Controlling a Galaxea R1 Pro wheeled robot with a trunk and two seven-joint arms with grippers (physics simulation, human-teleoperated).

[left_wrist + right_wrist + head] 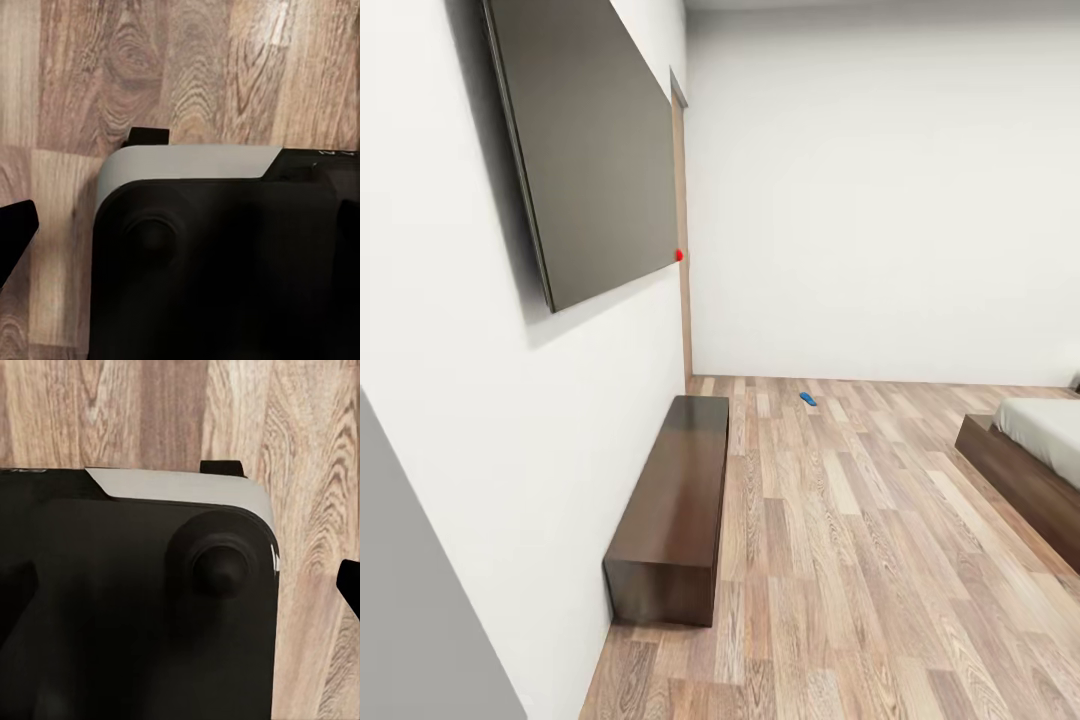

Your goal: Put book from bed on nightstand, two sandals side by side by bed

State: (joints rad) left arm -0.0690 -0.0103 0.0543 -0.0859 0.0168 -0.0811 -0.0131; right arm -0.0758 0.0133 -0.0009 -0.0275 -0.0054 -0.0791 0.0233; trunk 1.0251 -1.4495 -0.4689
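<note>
Head view: bedroom with white walls and a light-brown plank floor (840, 520). A single blue sandal (807, 398) lies flat on the floor at about 4 o'clock from the view's centre, near the far wall (880, 200), well apart from the bed; it is too small to make out straps or which way it points. The bed (1030, 460) enters at 3 o'clock — only a corner of its dark-brown frame and a strip of light-grey mattress show, the rest cut off by the picture edge. A long low dark-wood bench (675, 500) stands against the left wall at 7 to 8 o'clock, glossy on top. Above it, at 10 to 11 o'clock, hangs a large dark flat panel (590, 140), its upper part cut off; a small red dot (679, 254) sits at its far lower corner, what it is cannot be told. A narrow wood-coloured strip (683, 240) runs up the wall corner behind the panel. A grey surface (420, 600) fills the 8 o'clock corner, unidentified. Left wrist view: black and light-grey robot body (217, 262) over floor planks, with one dark fingertip (15, 232) at the edge — the left gripper's state cannot be told. Right wrist view: the same kind of dark body (135, 607) with a round knob, one dark fingertip (349, 585) at the edge; the right gripper's state likewise cannot be told.
</note>
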